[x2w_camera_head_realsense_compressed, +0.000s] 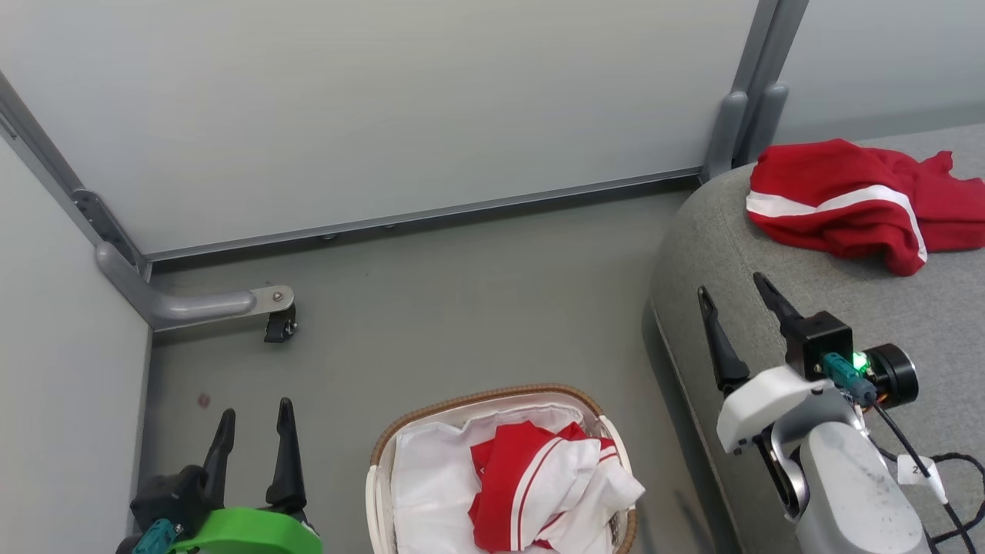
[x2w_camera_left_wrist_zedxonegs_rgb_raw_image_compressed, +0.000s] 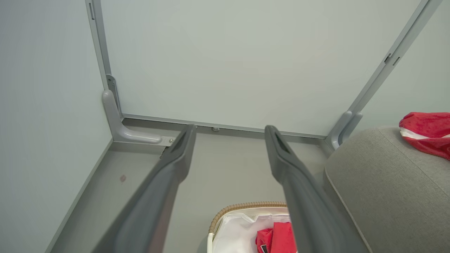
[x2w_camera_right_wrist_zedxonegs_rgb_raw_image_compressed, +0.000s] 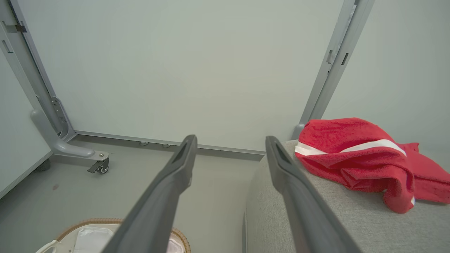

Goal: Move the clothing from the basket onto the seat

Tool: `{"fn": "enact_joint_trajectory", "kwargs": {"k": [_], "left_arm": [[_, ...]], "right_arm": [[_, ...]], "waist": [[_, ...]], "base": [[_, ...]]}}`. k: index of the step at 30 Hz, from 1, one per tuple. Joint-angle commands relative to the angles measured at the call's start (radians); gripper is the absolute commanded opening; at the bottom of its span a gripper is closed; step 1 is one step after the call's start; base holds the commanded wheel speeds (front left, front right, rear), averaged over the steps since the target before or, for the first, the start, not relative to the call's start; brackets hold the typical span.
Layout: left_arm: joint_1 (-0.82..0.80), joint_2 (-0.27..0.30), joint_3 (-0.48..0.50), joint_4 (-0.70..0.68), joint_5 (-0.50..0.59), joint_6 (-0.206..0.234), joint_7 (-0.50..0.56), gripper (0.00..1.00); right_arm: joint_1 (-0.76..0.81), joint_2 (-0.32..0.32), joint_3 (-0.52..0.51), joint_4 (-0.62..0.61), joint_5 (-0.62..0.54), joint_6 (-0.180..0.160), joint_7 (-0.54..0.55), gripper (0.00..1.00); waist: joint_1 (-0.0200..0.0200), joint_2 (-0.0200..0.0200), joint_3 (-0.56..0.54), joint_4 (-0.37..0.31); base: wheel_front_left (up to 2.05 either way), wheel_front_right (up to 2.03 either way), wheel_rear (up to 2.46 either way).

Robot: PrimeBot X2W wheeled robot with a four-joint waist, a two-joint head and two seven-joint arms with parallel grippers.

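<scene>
Soft, diffuse light is spreading evenly over the scene, keeping all three pictures bright. Shadows are showing only faintly: a dim band is lying on the floor (x2w_camera_head_realsense_compressed: 492,308) along the edge of the sofa (x2w_camera_head_realsense_compressed: 716,223). The wide wrist lenses are bending the wall posts (x2w_camera_right_wrist_zedxonegs_rgb_raw_image_compressed: 335,59) outward. Near the lens, the fingers (x2w_camera_left_wrist_zedxonegs_rgb_raw_image_compressed: 154,203) of the left end effector (x2w_camera_left_wrist_zedxonegs_rgb_raw_image_compressed: 228,131) are blurring, while a small green lamp (x2w_camera_head_realsense_compressed: 858,359) is glowing.

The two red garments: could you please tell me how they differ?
The garment on the seat is almost all red with a white stripe; the garment in the basket shows much white with red trim. The first lies in a crumpled heap; the second is bunched up. Both are red and white.
</scene>
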Motion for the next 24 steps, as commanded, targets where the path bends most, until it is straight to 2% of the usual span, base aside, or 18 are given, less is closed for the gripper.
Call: {"fn": "enact_joint_trajectory", "kwargs": {"k": [1, 11, 24], "left_arm": [[0.019, -0.001, 0.002, 0.002, -0.002, -0.004, -0.001, 1.00], [0.053, -0.001, 0.011, 0.010, -0.037, -0.004, -0.001, 1.00], [0.054, -0.001, 0.008, 0.025, -0.049, 0.001, -0.001, 1.00]], "right_arm": [[0.031, -0.004, 0.008, -0.009, 0.019, -0.001, -0.002, 1.00], [0.169, -0.004, 0.007, -0.058, 0.106, -0.001, -0.002, 1.00], [0.183, -0.003, 0.014, -0.056, 0.120, -0.001, -0.002, 1.00]], "waist": [[0.0001, 0.0000, -0.015, 0.014], [0.0001, 0.0000, -0.031, 0.017], [0.0001, 0.0000, -0.033, 0.010]], "base": [[0.00, 0.00, 0.00], [0.00, 0.00, 0.00], [0.00, 0.00, 0.00]]}}
